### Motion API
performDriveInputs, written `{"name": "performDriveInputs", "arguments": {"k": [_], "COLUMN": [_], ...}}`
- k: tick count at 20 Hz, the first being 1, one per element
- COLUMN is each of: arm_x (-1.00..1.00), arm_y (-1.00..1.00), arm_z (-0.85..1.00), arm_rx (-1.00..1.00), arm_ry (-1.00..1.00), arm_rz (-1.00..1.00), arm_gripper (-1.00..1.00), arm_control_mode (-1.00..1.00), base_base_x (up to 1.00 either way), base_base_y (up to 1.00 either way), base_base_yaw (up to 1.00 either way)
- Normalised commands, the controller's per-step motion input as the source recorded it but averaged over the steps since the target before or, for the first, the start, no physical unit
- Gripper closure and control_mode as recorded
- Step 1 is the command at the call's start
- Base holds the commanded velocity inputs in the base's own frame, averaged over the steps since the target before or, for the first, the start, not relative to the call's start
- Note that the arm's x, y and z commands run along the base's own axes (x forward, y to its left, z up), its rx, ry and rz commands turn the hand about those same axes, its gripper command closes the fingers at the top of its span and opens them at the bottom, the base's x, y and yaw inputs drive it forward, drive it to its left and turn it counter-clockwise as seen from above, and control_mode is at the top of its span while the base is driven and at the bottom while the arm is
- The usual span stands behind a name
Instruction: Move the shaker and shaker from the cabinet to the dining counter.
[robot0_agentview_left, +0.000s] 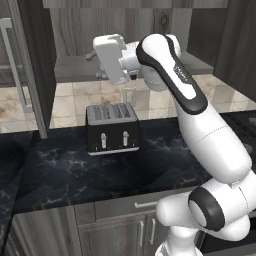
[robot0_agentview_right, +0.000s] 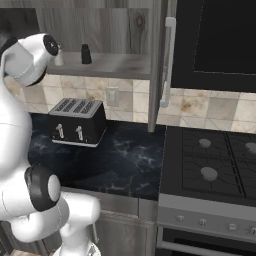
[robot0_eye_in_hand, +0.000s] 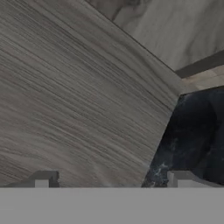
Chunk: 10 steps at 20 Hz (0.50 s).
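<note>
The black shaker (robot0_agentview_right: 86, 54) stands upright on the grey shelf (robot0_agentview_right: 117, 64) of the open cabinet (robot0_agentview_right: 157, 60). Just left of it a pale shape, apparently the white shaker (robot0_agentview_right: 59, 58), is partly covered by my arm. In the left base view my hand is raised in front of the shelf (robot0_agentview_left: 75, 69), and the gripper (robot0_agentview_left: 91, 55) points left toward the open door (robot0_agentview_left: 35, 65). In the hand view the gripper (robot0_eye_in_hand: 113, 179) is open, its fingertips (robot0_eye_in_hand: 43, 178) wide apart with nothing between them, facing wood grain. The dining counter is out of view.
A black toaster (robot0_agentview_left: 112, 128) (robot0_agentview_right: 77, 121) sits on the black marble worktop (robot0_agentview_left: 65, 170) below the cabinet, against beige tiles. A gas stove (robot0_agentview_right: 215, 160) lies to the right. Cabinet doors stand open on both sides of the shelf.
</note>
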Motion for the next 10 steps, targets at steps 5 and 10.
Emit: {"name": "performDriveInputs", "arguments": {"k": [5,10], "arm_x": [0.34,0.08], "arm_y": [-0.33,-0.15], "arm_z": [0.04,0.00], "arm_rx": [-0.18,-0.24], "arm_ry": [-0.10,-0.22], "arm_rz": [-0.03,-0.08], "arm_gripper": [-1.00,-1.00], "arm_control_mode": [-1.00,-1.00], "base_base_x": [0.00,0.00], "base_base_y": [0.00,0.00], "base_base_yaw": [0.00,0.00]}}
